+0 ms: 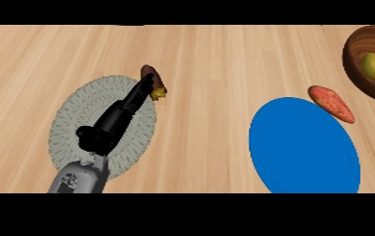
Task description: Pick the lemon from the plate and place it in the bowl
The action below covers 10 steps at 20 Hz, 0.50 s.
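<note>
The left hand [121,115] stretches across the grey woven plate [77,108], its fingers closed on a small yellow lemon [159,94] at the plate's upper right rim. The blue plate [304,148] lies well apart; a wooden bowl [356,56] sits at the right edge.
</note>
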Motion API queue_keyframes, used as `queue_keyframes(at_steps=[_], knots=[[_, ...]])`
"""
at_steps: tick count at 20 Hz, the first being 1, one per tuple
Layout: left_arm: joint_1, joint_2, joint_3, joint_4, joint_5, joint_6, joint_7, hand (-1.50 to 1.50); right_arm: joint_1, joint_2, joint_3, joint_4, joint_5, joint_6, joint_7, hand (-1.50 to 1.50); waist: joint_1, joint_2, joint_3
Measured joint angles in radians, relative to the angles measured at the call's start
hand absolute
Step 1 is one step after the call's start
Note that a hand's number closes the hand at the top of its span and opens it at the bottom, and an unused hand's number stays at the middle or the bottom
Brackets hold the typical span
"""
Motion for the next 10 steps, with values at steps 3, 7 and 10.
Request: queue_keyframes(at_steps=[3,7,10], knots=[[0.003,-0.003,-0.003,-0.002,0.005,-0.007,-0.002,0.0,0.004,-0.039,-0.035,0.031,-0.032,0.025,0.029,-1.5,0.003,0.005,0.002],[-0.003,-0.002,0.003,-0.008,0.004,-0.003,-0.002,0.0,0.02,-0.094,-0.078,0.058,-0.073,0.049,0.054,-1.5,0.006,0.013,0.006],[-0.001,-0.002,0.002,-0.008,0.0,-0.001,-0.007,0.0,0.033,-0.125,-0.106,0.069,-0.101,0.067,0.067,-1.5,0.005,0.018,0.009]])
